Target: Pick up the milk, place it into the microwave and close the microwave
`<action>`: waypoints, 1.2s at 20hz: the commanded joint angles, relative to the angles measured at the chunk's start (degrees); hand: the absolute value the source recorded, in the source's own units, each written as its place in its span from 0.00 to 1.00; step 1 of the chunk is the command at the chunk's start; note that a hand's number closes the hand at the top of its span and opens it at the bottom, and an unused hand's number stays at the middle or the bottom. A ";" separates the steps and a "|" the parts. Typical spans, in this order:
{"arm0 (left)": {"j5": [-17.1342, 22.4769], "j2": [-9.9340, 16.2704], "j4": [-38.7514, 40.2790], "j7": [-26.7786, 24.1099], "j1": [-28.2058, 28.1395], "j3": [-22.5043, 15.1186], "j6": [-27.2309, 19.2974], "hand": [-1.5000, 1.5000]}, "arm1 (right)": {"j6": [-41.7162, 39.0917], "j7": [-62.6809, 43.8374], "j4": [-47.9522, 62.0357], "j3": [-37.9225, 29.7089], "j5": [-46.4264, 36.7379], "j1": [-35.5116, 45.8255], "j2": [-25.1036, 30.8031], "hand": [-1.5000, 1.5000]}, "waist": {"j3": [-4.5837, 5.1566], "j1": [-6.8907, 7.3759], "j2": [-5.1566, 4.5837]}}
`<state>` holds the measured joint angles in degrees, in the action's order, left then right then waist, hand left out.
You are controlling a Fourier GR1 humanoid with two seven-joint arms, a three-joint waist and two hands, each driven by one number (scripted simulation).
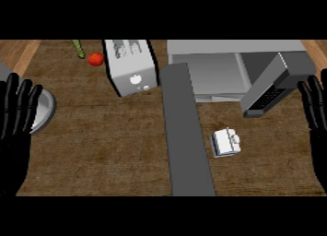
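A small white milk carton [225, 142] stands on the brown counter, right of a long grey strip. Behind it the grey microwave [213, 73] sits with its door [269, 87], the grey strip, swung open toward the front, its light interior showing. My left hand [9, 120] rests open at the left edge, fingers up, far from the carton. At the right edge my right hand [321, 110] is also open with fingers up, just right of the microwave's control panel and apart from the carton.
A silver toaster [130, 67] stands left of the microwave. A red tomato [96, 59] and a green stalk [78, 48] lie at the back left. A grey round container [44, 110] sits partly behind my left hand. The grey strip [186, 133] runs front to back.
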<state>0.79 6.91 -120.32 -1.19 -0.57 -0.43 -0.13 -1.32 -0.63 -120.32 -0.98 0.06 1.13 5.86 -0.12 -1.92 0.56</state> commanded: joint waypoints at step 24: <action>2.09 -4.20 -12.01 -10.66 -33.21 -14.39 -8.48 0.00 | -28.13 12.66 -11.80 -0.96 11.03 -28.29 3.21 0.00 | 0.13 1.87 -0.35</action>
<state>1.55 1.95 -130.67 -10.90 -29.87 -14.81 -9.48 -28.73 9.74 -129.89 -1.78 14.83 -23.05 10.72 0.00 0.08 0.20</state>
